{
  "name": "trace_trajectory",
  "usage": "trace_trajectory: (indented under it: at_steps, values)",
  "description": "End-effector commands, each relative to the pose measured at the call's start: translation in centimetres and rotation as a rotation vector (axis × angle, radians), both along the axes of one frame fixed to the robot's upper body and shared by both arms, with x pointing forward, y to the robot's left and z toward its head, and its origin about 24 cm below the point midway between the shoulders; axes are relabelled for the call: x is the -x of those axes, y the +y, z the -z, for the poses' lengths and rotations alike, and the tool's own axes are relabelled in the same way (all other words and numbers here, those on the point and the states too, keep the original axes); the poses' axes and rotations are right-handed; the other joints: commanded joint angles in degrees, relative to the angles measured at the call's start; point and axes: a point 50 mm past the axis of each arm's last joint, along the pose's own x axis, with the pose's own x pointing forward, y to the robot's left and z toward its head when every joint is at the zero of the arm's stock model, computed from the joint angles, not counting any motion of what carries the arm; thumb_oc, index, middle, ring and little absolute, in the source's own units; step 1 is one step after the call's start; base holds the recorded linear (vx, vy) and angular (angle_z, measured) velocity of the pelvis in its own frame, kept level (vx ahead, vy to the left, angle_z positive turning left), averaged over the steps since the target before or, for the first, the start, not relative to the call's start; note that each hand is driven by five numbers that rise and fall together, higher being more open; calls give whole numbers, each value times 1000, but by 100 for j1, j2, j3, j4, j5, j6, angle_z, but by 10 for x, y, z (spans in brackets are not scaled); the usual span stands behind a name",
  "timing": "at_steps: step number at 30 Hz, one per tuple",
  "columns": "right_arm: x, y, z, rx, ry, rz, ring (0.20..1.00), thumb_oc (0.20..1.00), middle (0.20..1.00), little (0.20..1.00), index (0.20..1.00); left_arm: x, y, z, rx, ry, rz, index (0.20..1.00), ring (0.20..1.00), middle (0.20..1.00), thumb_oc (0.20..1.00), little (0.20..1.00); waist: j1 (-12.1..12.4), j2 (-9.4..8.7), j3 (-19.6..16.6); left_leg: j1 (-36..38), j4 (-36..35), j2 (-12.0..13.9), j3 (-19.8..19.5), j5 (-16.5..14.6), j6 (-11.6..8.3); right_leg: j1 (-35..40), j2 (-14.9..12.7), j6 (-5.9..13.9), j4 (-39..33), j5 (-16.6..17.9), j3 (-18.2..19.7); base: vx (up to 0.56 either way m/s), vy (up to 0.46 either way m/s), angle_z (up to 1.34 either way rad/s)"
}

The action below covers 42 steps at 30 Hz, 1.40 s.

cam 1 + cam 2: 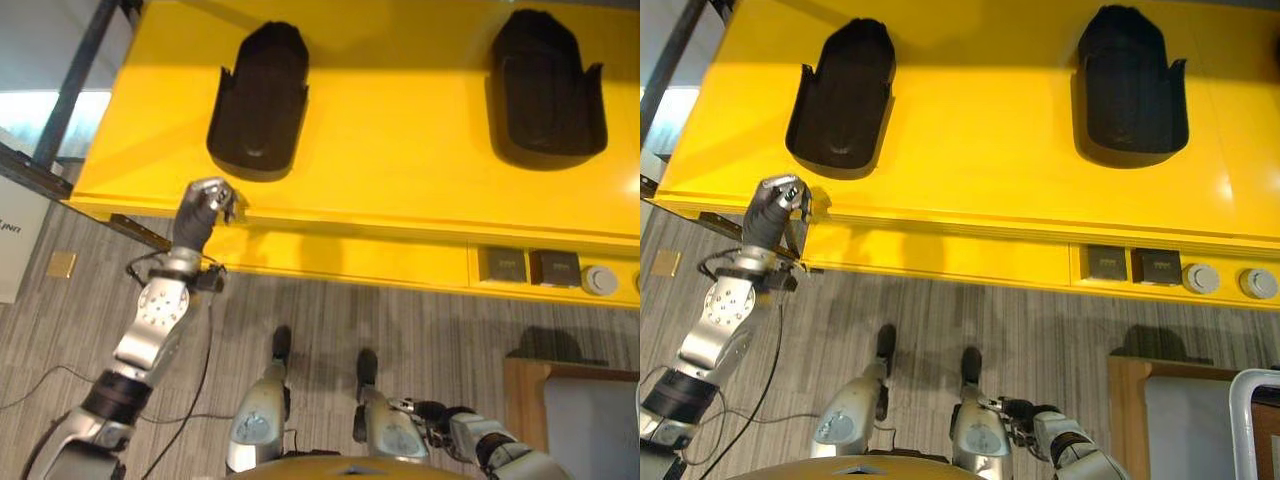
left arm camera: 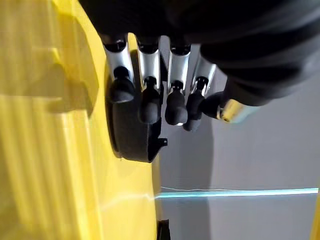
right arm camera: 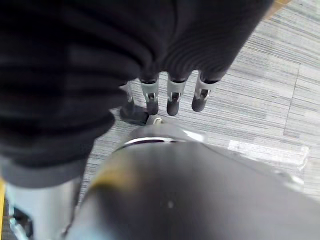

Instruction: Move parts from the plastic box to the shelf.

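Black moulded plastic parts, two of them, sit on the flat yellow shelf (image 1: 400,130) across the top of our head views: one scoop-shaped part (image 1: 258,100) upper left of centre, the other part (image 1: 547,85) at the upper right, well apart from each other with bare yellow between them. Both sit back from the shelf's front edge, so there's open surface along that edge.

Our left hand (image 1: 208,203) is up at the front edge of the shelf, left of centre in the frame, just below and a bit left of the nearer part and not touching it. In the left wrist view its fingers (image 2: 146,95) are curled down in a row with the thumb (image 2: 215,102) close beside them, and nothing is held inside; the dark part (image 2: 131,137) shows past the fingertips, lying on the yellow surface.

Our right hand (image 1: 1025,412) hangs low at the bottom of the frame, right of centre, over the grey striped floor (image 1: 420,320). In the right wrist view its fingers (image 3: 172,97) hang loosely bent with nothing in them.

On a lower yellow shelf at the right we can see two small dark boxes and two round grey-white objects (image 1: 1230,280). At the lower right corner there's a wooden-edged surface (image 1: 1130,400) with the white rim of a plastic box (image 1: 1245,420) on it; we can't see what's inside.
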Motion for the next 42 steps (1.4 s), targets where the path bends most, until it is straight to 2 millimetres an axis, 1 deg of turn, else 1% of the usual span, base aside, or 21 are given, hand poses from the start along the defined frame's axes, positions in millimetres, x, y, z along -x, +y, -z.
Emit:
trace_trajectory:
  at_steps: [1,7,10,14,18,25,29,31,33,35,36,37,38,39,41,42]
  values:
    - [-1,6,2,15,5,-33,1000,1000,1000,1000,1000,-3,10,-29,16,-131,-51,200,200,200,200,200,-115,-292,96,262,-39,-356,299,-962,338,-306,64,-300,307,-585,285,2,-1,-7]
    - [-7,9,-1,7,-21,-36,1000,1000,1000,1000,1000,-13,12,-34,12,-111,-96,200,200,200,200,200,-219,-301,198,217,-39,-330,359,-942,328,-414,81,-303,340,-558,374,11,1,-10]
    - [-15,11,-4,-4,-52,-22,1000,1000,1000,1000,1000,-21,14,-37,11,-105,-123,200,200,200,200,200,-297,-322,295,171,-39,-303,445,-927,321,-515,91,-305,361,-527,436,24,1,-8]
    - [-19,11,-7,2,-64,-29,1000,1000,1000,1000,1000,-24,15,-40,16,-116,-147,200,200,200,200,200,-346,-332,362,120,-39,-281,502,-918,308,-588,107,-307,353,-507,493,-1,6,-12]
    - [-23,11,-8,4,-74,-33,1000,1000,1000,1000,1000,-28,19,-47,32,-145,-186,200,200,200,200,200,-401,-349,438,68,-39,-255,547,-913,285,-676,129,-302,338,-471,543,-8,2,-4]
    - [-23,12,-9,8,-76,-44,1000,1000,1000,1000,1000,-30,27,-64,18,-202,-230,200,200,200,200,200,-436,-373,436,30,-39,-219,603,-898,232,-714,131,-277,281,-423,536,-20,0,-8]
    - [-22,12,-8,9,-77,-44,1000,1000,1000,1000,1000,-30,30,-68,29,-211,-231,200,200,200,200,200,-435,-384,355,64,-39,-211,625,-913,203,-658,132,-266,228,-423,500,-54,2,-1]
    - [-19,13,-6,4,-73,-35,1000,1000,1000,1000,1000,-28,29,-65,30,-215,-208,200,200,200,200,200,-407,-395,240,122,-39,-207,646,-925,184,-562,124,-255,189,-434,458,-78,2,1]
    - [-15,14,-4,-5,-64,-17,1000,1000,1000,1000,1000,-22,28,-55,22,-206,-192,200,200,200,200,200,-344,-414,61,225,-39,-222,649,-944,171,-411,109,-237,152,-446,391,-82,1,2]
    - [-6,14,1,-15,-43,5,1000,1000,1000,1000,1000,-13,27,-36,31,-178,-191,200,200,200,200,200,-248,-447,-220,370,-39,-249,654,-958,168,-171,91,-227,107,-466,270,-106,12,7]
    - [0,16,4,-23,-22,17,1000,1000,1000,1000,1000,-6,25,-22,53,-160,-194,200,200,200,200,200,-176,-477,-425,481,-39,-258,664,-976,169,-13,66,-210,86,-479,179,-67,11,8]
    - [8,16,7,-28,6,31,1000,1000,1000,1000,1000,1,24,-8,72,-125,-208,533,533,533,533,533,-106,-509,-630,600,-39,-274,659,-996,180,158,44,-202,62,-489,93,-49,17,12]
    - [18,17,11,-35,44,56,1000,1000,1000,1000,1000,7,21,22,-50,-27,-244,1000,1000,1000,1000,1000,-11,-577,-963,825,-39,-306,615,-1018,216,425,18,-199,44,-493,-13,-10,10,13]
    - [21,17,12,-39,52,65,1000,1000,1000,1000,1000,8,21,29,-65,4,-254,1000,1000,1000,1000,1000,12,-596,-1039,884,-39,-317,602,-1033,231,489,12,-203,50,-502,-41,3,11,17]
    - [25,17,14,-43,62,106,1000,1000,1000,1000,1000,11,24,48,-28,100,-244,1000,1000,1000,1000,1000,75,-639,-1199,1051,-39,-355,544,-1085,272,668,12,-221,70,-555,-97,0,7,24]
    - [25,16,14,-43,65,113,1000,1000,1000,1000,1000,12,25,52,-28,119,-247,1000,1000,1000,1000,1000,81,-647,-1219,1087,-39,-363,524,-1100,282,703,18,-225,81,-572,-96,-36,9,28]
